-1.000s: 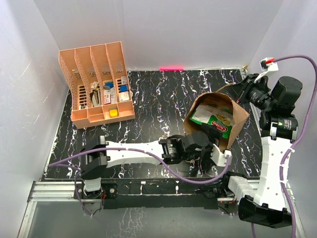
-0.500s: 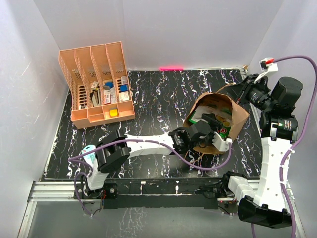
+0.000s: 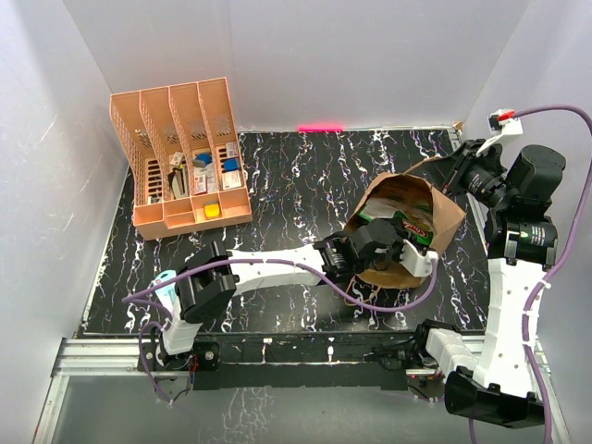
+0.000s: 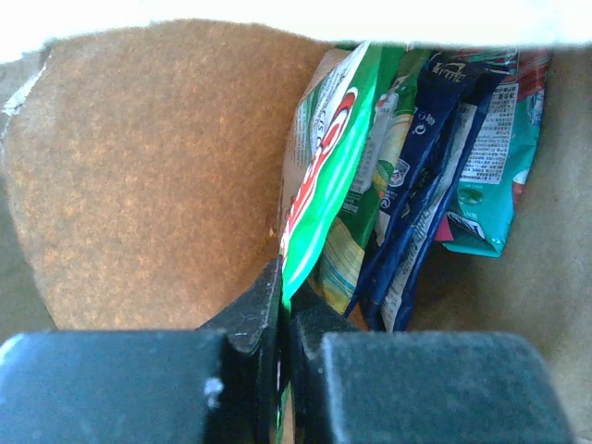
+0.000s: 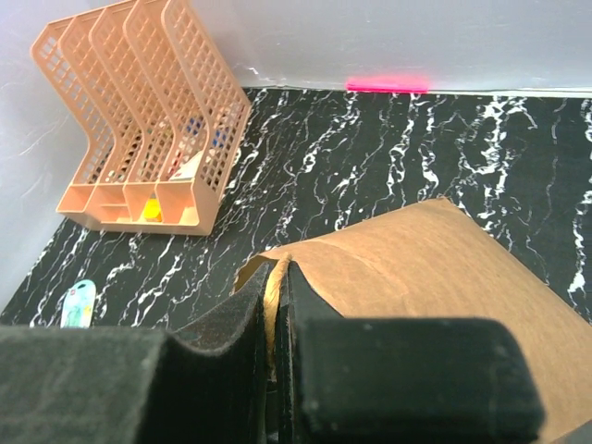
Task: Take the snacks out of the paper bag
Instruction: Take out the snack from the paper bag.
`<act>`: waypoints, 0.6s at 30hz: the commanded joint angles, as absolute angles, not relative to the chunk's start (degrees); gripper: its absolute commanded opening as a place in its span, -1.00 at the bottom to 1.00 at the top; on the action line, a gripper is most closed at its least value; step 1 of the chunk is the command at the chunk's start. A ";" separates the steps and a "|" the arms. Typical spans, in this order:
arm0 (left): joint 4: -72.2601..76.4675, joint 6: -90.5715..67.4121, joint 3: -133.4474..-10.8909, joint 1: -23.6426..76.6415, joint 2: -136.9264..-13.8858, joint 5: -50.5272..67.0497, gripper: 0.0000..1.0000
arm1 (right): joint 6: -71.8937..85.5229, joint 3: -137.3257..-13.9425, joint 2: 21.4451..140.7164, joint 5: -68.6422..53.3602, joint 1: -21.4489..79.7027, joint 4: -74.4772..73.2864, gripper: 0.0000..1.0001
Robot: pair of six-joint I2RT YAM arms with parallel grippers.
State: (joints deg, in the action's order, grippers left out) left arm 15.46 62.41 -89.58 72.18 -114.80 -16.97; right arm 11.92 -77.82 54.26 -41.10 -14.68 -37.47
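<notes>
Snacks (image 4: 407,176) stand on edge in a tight bunch deep inside the paper bag (image 3: 447,211), which sits at the right of the bench (image 3: 296,185) with its open mouth turned toward the left arm. Looking in past the left wrist I can pick out a green packet (image 4: 324,185) in front, a dark blue packet (image 4: 427,176) beside it and a teal packet (image 4: 504,166) behind. Their tops are cut off by glare at the bag's rim, and the print is too blurred to read. From above, the left arm covers most of them; only a sliver of green and red shows.

The left tool (image 4: 285,301) is in the bag's mouth, its jaws pinched together on the lower edge of the green packet. The right tool (image 5: 277,287) is clamped on the bag's far rim, a thin tan strip of paper between its jaws.

Well off to the left stands an orange organiser (image 3: 185,157). A light-blue gadget (image 3: 165,289) lies by the left arm's base, half hidden.
</notes>
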 commanded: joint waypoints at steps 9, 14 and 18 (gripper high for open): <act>13.76 53.59 -91.71 73.65 -102.04 -15.99 -1.00 | 14.58 -85.84 56.45 -22.70 -14.65 -36.11 -0.85; 10.61 49.56 -94.75 74.13 -99.55 -15.90 -1.00 | 14.10 -87.08 58.52 -20.94 -14.63 -36.32 -0.85; 5.99 44.96 -100.78 74.74 -98.18 -16.48 -1.00 | 13.60 -85.56 58.03 -20.98 -14.60 -35.70 -0.84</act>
State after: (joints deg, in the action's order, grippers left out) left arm 8.86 50.83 -93.95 74.04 -103.50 -16.49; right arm 13.89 -83.92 59.31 -23.35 -14.63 -39.70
